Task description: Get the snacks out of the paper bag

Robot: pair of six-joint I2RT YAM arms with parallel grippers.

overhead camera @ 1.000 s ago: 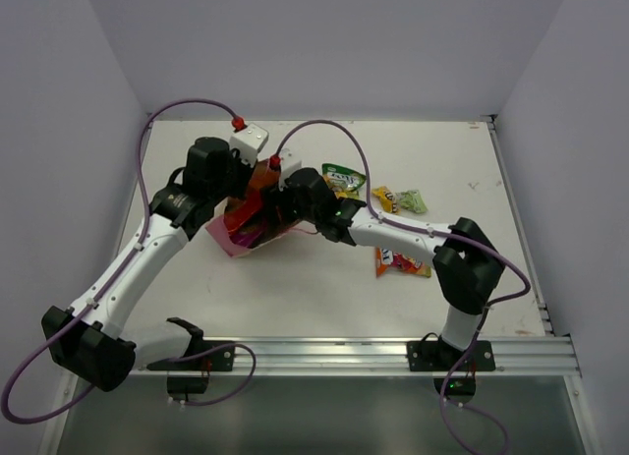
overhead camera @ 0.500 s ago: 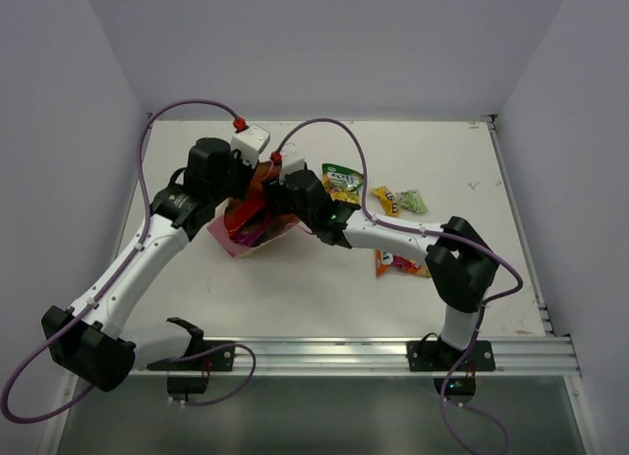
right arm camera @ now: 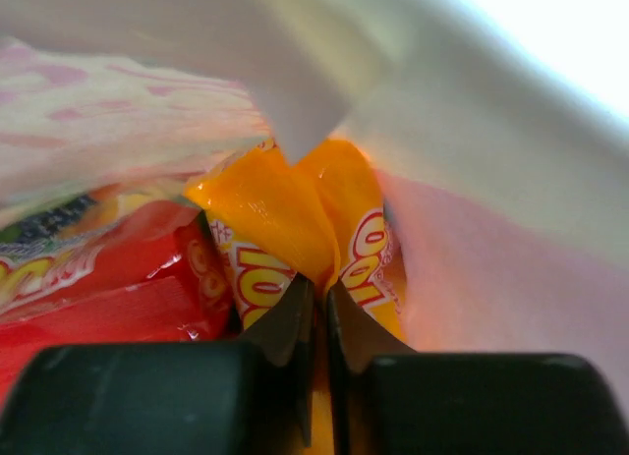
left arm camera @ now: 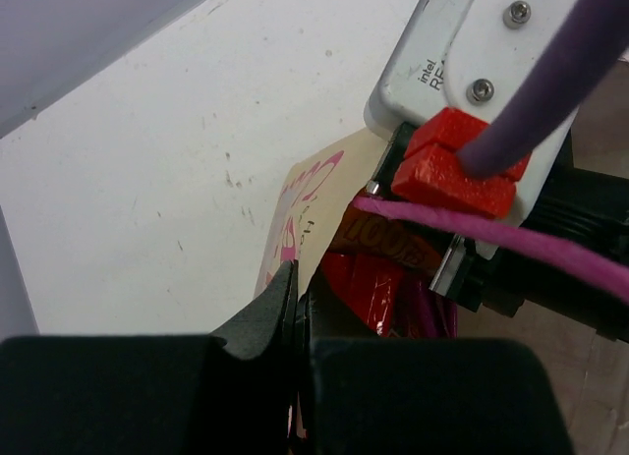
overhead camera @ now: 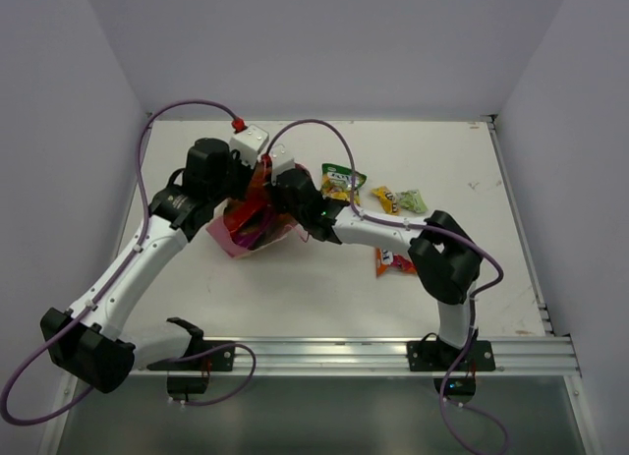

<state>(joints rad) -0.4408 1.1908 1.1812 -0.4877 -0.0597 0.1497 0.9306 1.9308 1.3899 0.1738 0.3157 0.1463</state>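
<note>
Right wrist view: my right fingers (right arm camera: pixel 295 322) have just closed from wide to a pinch on the orange packet (right arm camera: pixel 265 219), deep inside the paper bag (right arm camera: pixel 472 278).
Beside the tips: red packet (right arm camera: pixel 118 288), touching the orange one.
Left fingers (left arm camera: pixel 283 303): clamped on the bag's rim.
Meaning: the grip looks made, so I judge lifting out is next.
Far desk (overhead camera: pixel 472 160): loose packets (overhead camera: pixel 341 183) already lie outside the bag.

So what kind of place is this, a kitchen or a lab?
Most likely a robotics lab cell: white table boxed in by blank walls, left arm and right arm bolted to a metal rail, paper bag and snacks as props.
</note>
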